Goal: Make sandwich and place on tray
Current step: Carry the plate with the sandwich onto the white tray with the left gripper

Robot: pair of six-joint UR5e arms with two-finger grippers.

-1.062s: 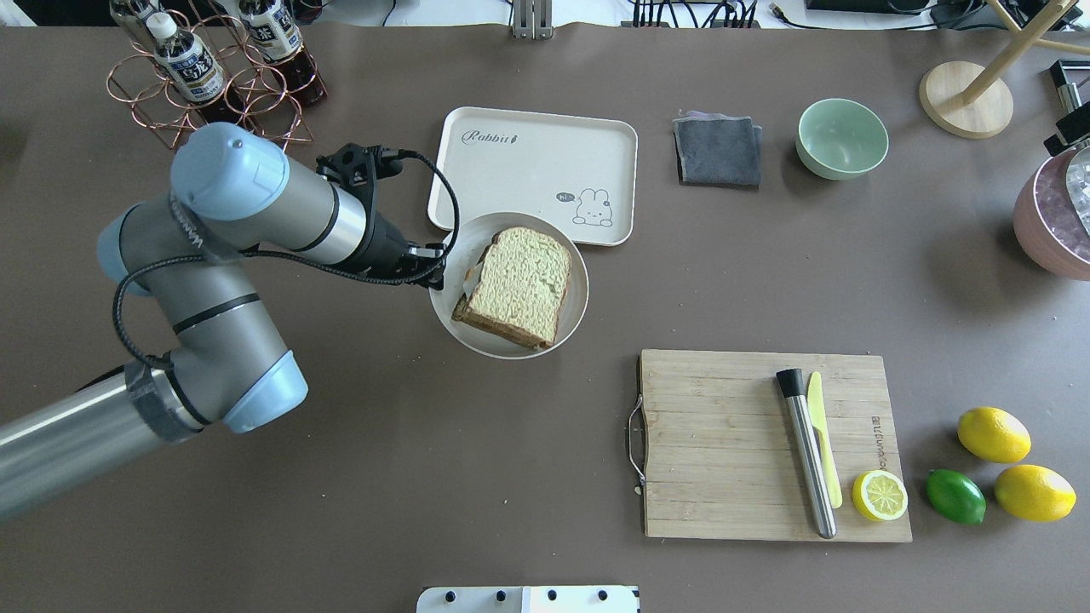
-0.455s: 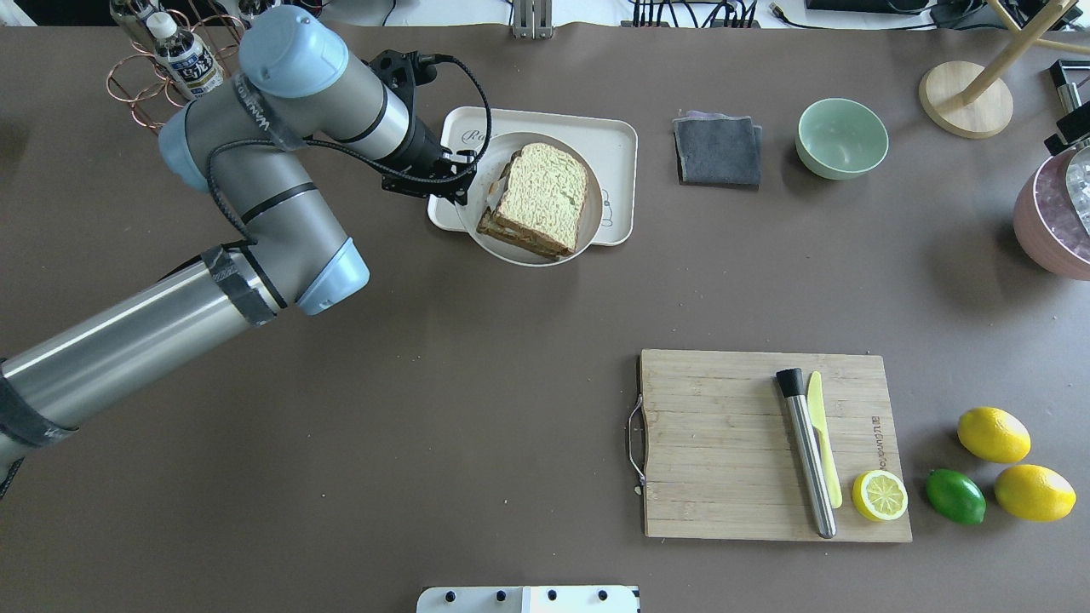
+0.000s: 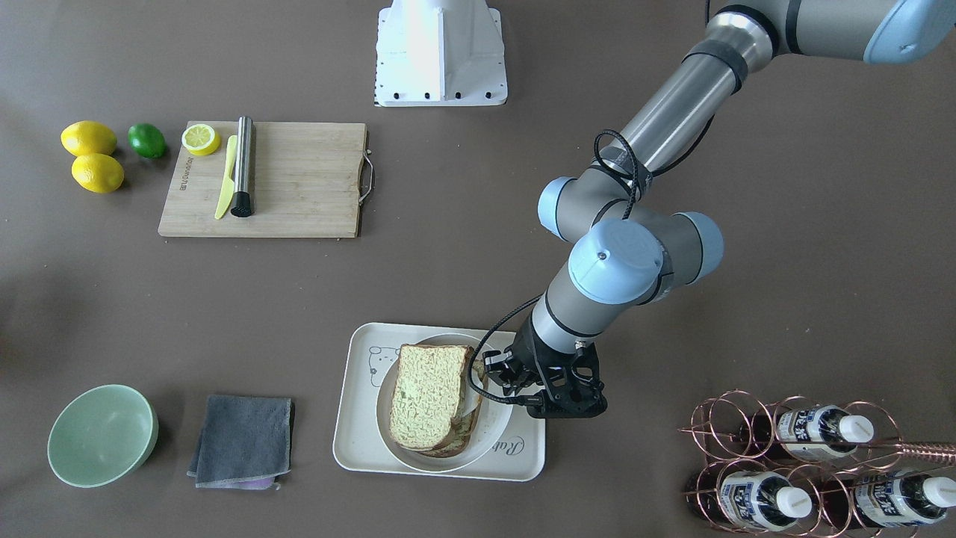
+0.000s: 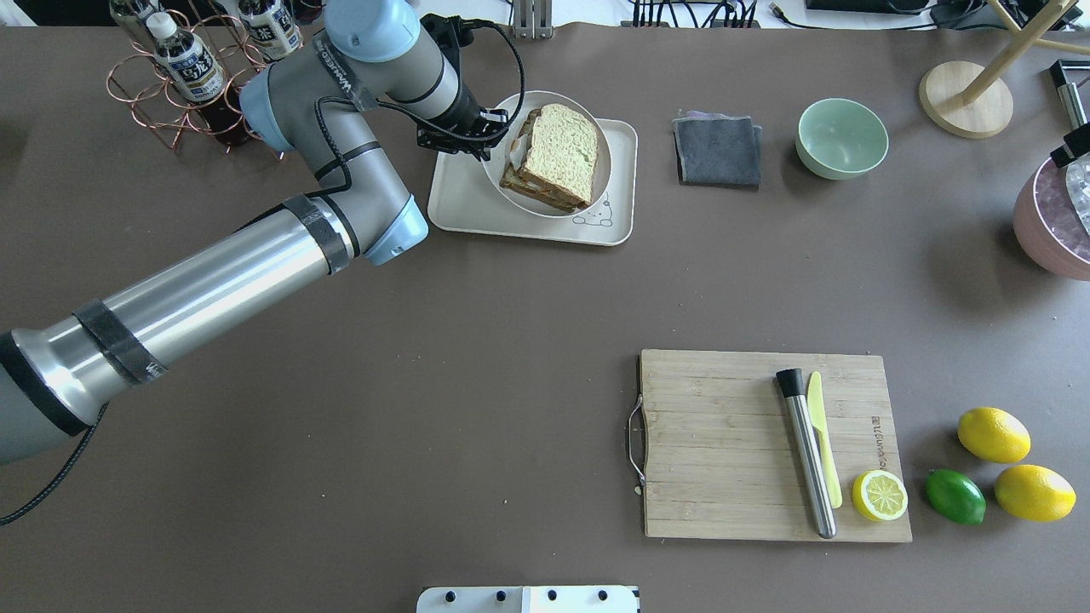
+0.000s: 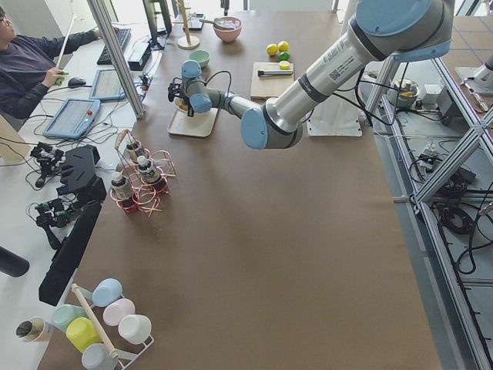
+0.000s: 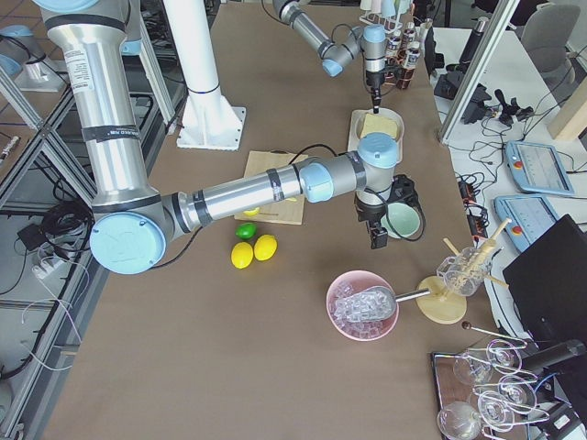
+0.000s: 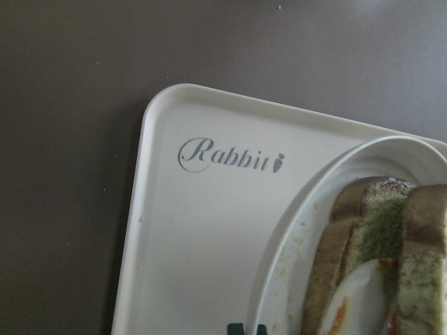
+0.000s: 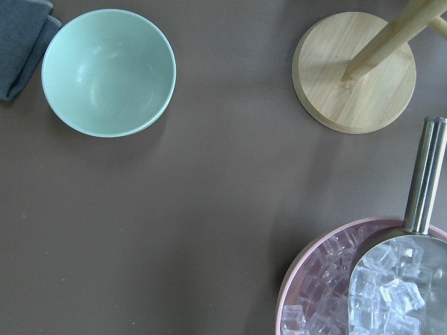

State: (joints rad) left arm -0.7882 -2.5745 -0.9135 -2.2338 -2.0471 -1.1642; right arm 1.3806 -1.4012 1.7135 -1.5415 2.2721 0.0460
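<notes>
Brown matte table [image 4: 477,340]. An operator [image 5: 27,65] sat at a desk, upper left of the left side view. The tray [image 4: 456,209] read "Rabbit" [image 7: 230,157]. I saw the left gripper [image 4: 487,134] clamped on the plate [image 4: 496,174] rim, with the sandwich [image 4: 558,153] on the plate, over the tray, top centre. For the right gripper [image 6: 378,236], I couldn't tell.

silver-grey arm tubes [image 4: 213,281], pale blue joint caps [image 3: 616,261], black tape bands [image 4: 317,232], looped black cable [image 4: 522,68], black left gripper [image 4: 485,136]

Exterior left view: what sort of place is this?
Most likely a robotics lab staged as a kitchen: an operator sits at a keyboard, a teach pendant lies nearby, and the sandwich and lemons are laid out.
</notes>
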